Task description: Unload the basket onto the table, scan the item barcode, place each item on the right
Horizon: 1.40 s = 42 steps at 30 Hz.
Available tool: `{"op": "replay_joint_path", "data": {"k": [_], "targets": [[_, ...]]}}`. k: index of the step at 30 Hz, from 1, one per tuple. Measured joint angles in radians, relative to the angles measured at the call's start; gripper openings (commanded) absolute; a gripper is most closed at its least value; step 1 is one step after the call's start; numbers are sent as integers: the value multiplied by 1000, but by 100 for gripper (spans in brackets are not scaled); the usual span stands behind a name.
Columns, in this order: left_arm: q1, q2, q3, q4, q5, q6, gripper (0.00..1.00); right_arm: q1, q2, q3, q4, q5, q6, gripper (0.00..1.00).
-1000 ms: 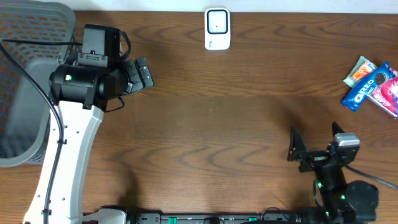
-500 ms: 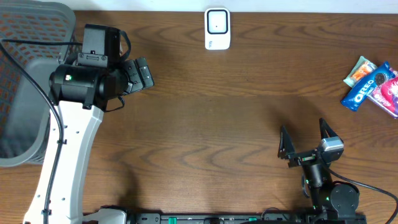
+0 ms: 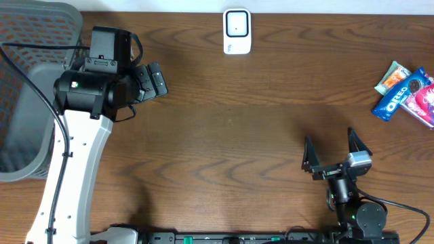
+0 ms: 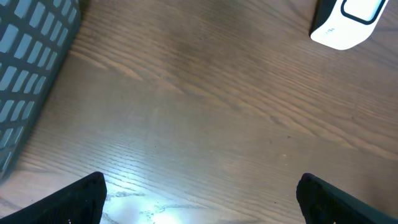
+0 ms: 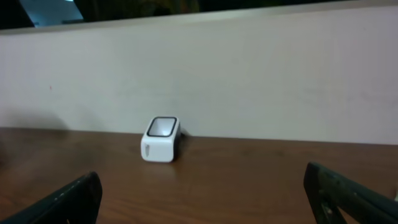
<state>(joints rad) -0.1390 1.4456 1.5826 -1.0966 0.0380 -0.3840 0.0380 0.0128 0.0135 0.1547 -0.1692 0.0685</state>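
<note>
Grey mesh basket (image 3: 34,24) sits on the wooden table (image 3: 237,122) (far left edge)

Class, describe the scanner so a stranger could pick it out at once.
Look along the far edge of the wooden table, at its middle. The scanner stands alone: a small white box with a dark-rimmed window, unlike the colourful snack packets at the right.

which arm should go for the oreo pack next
Right. The right gripper, open, is nearer the oreo pack; the left gripper, also open, hangs far across by the basket.
</note>
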Motion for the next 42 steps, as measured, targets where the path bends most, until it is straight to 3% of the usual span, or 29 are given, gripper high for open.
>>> {"op": "replay_joint_path", "data": {"k": [5,12,42], "targets": [[0,0,0,0,0,0,98,0,0,-5,-8,1,-3,99],[0,0,0,0,0,0,98,0,-1,-7,-212,6,-6,99],[0,0,0,0,0,0,98,0,-1,-7,-213,5,-6,99]]}}
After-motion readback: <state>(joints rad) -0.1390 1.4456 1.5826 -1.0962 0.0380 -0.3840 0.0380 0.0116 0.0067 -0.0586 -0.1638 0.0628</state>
